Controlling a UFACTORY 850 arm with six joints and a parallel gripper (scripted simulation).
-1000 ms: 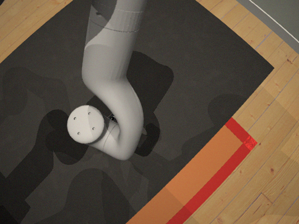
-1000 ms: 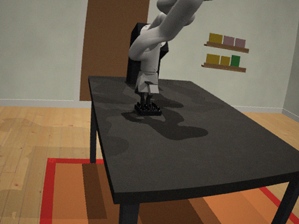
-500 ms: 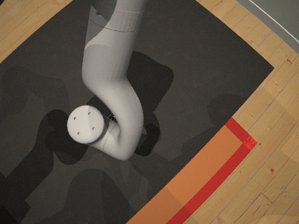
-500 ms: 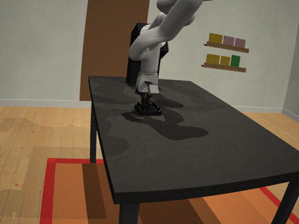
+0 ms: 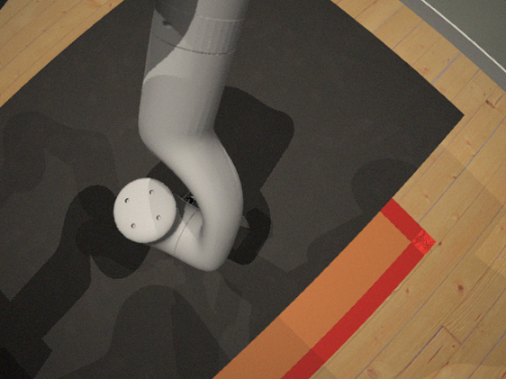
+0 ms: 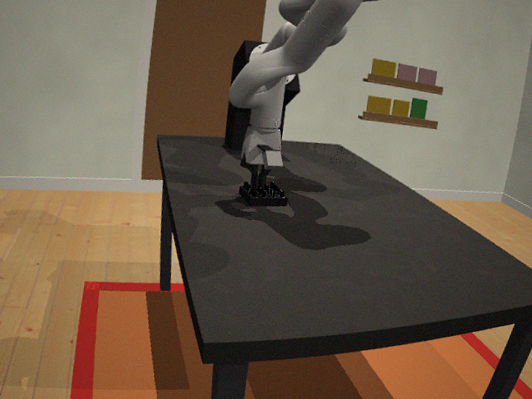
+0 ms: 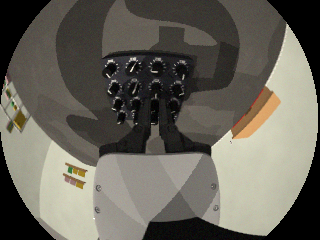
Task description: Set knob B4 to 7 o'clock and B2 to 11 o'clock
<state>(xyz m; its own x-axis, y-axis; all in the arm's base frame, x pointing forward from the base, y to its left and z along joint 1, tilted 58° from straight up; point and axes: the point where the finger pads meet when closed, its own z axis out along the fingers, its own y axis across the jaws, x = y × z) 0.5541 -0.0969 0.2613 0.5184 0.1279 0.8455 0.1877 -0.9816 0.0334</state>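
Observation:
The black knob box (image 6: 269, 201) (image 7: 145, 77) stands on the table below my gripper (image 6: 258, 185) (image 7: 154, 106). Its knobs form a four-by-four grid with white marks. In the wrist view the fingers reach down either side of a knob in the third row from the top, third column; by the layout this is knob B2 (image 7: 155, 106). The fingers look closed against its sides and hide part of it. Its line cannot be made out. Knob B4 (image 7: 117, 104) seems to be the leftmost in that row, free of the fingers. Printed names are too small to read.
The dark table top (image 5: 326, 81) (image 6: 376, 267) surrounds the box. Other knobs stand close on all sides of the fingers. In the top view the arm (image 5: 216, 186) hides nearly all of the box. Arm shadows fall across the table.

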